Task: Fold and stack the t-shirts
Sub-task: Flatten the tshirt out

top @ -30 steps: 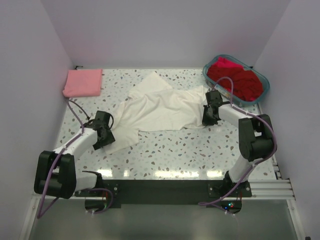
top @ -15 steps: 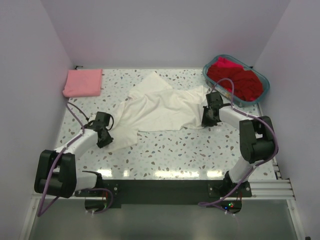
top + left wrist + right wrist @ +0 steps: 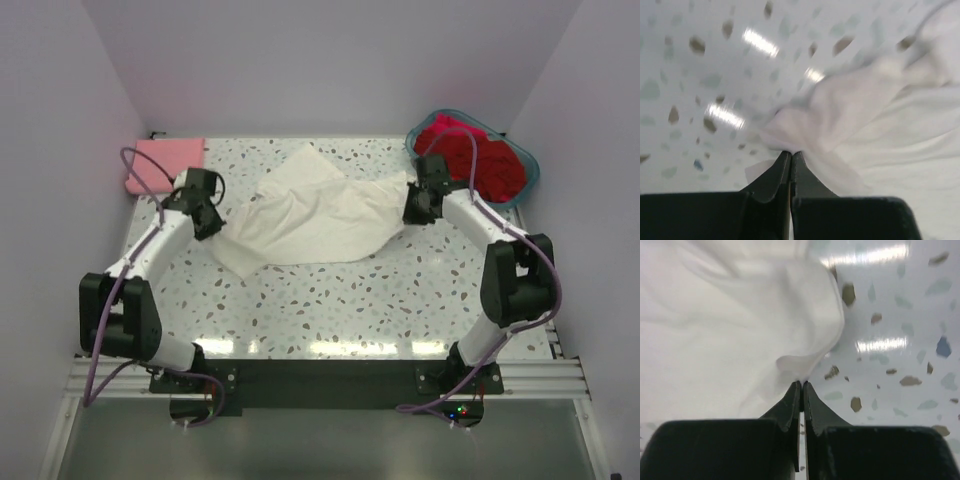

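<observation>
From the top view, the white t-shirt point(image 3: 310, 215) lies rumpled across the middle of the speckled desk point(image 3: 400, 300), bunched between the 2 arms. The left end effector point(image 3: 212, 225) is at the shirt's left edge and the right end effector point(image 3: 410, 213) at its right edge. Each is clamped on a pinch of the white cloth. A pink t-shirt point(image 3: 165, 165) lies folded flat in the far left corner of the desk, well apart from the white one. The red t-shirts point(image 3: 495, 170) are heaped in the teal basket point(image 3: 531, 165) at the far right corner, just beyond the right arm's wrist.

In the left wrist view, the 2 black fingers meet at their tips, gripping a fold of the white t-shirt. The cloth rises in soft wrinkles away to the right, with bare desk to the left. This picture is blurred.

In the right wrist view, the fingers are likewise pressed together on a small tuck at the shirt's edge. The white cloth fills the left and upper part of the picture, and the speckled desk shows on the right.
</observation>
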Robot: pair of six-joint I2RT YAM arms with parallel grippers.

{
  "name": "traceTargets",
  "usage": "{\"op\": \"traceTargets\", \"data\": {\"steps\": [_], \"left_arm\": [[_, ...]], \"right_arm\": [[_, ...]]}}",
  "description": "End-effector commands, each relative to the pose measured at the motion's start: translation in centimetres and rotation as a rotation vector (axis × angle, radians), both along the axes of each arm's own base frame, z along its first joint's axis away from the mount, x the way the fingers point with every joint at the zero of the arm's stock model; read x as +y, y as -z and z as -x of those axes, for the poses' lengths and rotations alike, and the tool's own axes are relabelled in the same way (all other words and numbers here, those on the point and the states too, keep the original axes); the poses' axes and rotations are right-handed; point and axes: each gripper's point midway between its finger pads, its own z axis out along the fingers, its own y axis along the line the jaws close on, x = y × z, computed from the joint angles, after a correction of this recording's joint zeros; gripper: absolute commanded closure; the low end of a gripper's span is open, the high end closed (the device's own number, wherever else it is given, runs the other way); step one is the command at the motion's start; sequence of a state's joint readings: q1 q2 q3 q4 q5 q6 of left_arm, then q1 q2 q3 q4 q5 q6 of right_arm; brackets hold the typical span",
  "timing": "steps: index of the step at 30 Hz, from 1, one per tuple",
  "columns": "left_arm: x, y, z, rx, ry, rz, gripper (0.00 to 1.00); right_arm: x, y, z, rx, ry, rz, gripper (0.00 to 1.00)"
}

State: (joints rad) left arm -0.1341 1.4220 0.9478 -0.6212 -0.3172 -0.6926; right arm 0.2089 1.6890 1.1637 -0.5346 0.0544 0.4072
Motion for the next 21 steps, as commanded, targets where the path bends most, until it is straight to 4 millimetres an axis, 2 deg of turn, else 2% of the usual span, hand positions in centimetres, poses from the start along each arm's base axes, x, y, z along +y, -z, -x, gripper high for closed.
{"op": "traceTargets", "data": {"steps": [1,2,3,4,5,6,7,8,9,10,11,12,13,14,15,16,17,18,19,20,21], "left_arm": [[1.5,-13.7,-10.2,-0.366,-0.025,-0.059,1.00],[2.1,-15.3,-11.9,-0.398,-0.038,-0.060,1.00],[2.4,-17.9,-13.2,-0.456,-0.036,-0.062,1.00],[2.6,-24.4,-14.9,-0.598,-0.046,-0.058,1.00],[3.3,-26.3,-16.1,-0.632,-0.058,-0.069,1.00],[3.8,-28.6,-16.3,-0.662,-0.065,-0.092,1.00],[4.3,-35.2,-16.3,-0.802,-0.085,-0.095,1.00],[5.2,-36.7,-16.6,-0.827,-0.103,-0.105,1.00],[5.7,-39.1,-16.0,-0.874,-0.114,-0.109,1.00],[6.1,-42.8,-14.9,-0.968,-0.127,-0.108,1.00],[6.4,-45.4,-13.2,-1.034,-0.134,-0.112,1.00],[6.8,-48.0,-11.9,-1.114,-0.148,-0.133,1.00],[7.1,-48.6,-11.1,-1.137,-0.156,-0.152,1.00],[7.3,-51.4,-7.9,-1.217,-0.167,-0.166,1.00],[7.7,-52.8,-6.5,-1.262,-0.176,-0.199,1.00],[7.8,-53.6,-5.3,-1.279,-0.176,-0.213,1.00],[7.9,-54.8,-3.5,-1.307,-0.176,-0.229,1.00],[8.2,-55.3,-2.3,-1.304,-0.178,-0.256,1.00],[8.3,-55.8,-1.3,-1.314,-0.181,-0.267,1.00],[8.3,-56.6,0.5,-1.332,-0.175,-0.287,1.00],[8.4,-56.9,1.4,-1.339,-0.172,-0.295,1.00]], "right_arm": [[-0.1,-9.5,-6.2,-0.239,0.037,0.001,1.00],[-0.5,-13.3,-8.1,-0.306,0.049,-0.001,1.00],[-0.8,-15.4,-9.1,-0.347,0.048,0.008,1.00],[-1.0,-17.6,-10.0,-0.394,0.052,0.009,1.00],[-1.4,-22.2,-11.3,-0.496,0.059,-0.003,1.00],[-1.6,-24.5,-11.7,-0.547,0.055,-0.001,1.00],[-1.8,-27.1,-12.0,-0.604,0.055,-0.010,1.00],[-2.0,-32.1,-12.0,-0.714,0.048,-0.031,1.00],[-2.1,-34.5,-11.8,-0.770,0.036,-0.028,1.00],[-2.3,-36.9,-11.3,-0.823,0.032,-0.025,1.00],[-2.5,-40.2,-10.4,-0.904,0.027,-0.026,1.00],[-2.8,-42.6,-8.9,-0.965,0.010,-0.010,1.00],[-3.0,-44.3,-7.7,-1.011,0.000,-0.003,1.00],[-3.2,-45.2,-7.1,-1.044,-0.014,0.020,1.00],[-3.7,-47.7,-4.3,-1.115,-0.014,0.028,1.00],[-4.1,-48.4,-3.2,-1.141,-0.012,0.042,1.00],[-4.4,-47.9,-2.8,-1.149,-0.017,0.067,1.00],[-5.0,-48.7,-1.3,-1.182,-0.001,0.087,1.00],[-5.4,-50.4,1.4,-1.241,0.001,0.094,1.00],[-5.8,-50.2,2.3,-1.250,-0.006,0.121,1.00],[-6.1,-50.5,3.4,-1.264,0.001,0.135,1.00]]}}
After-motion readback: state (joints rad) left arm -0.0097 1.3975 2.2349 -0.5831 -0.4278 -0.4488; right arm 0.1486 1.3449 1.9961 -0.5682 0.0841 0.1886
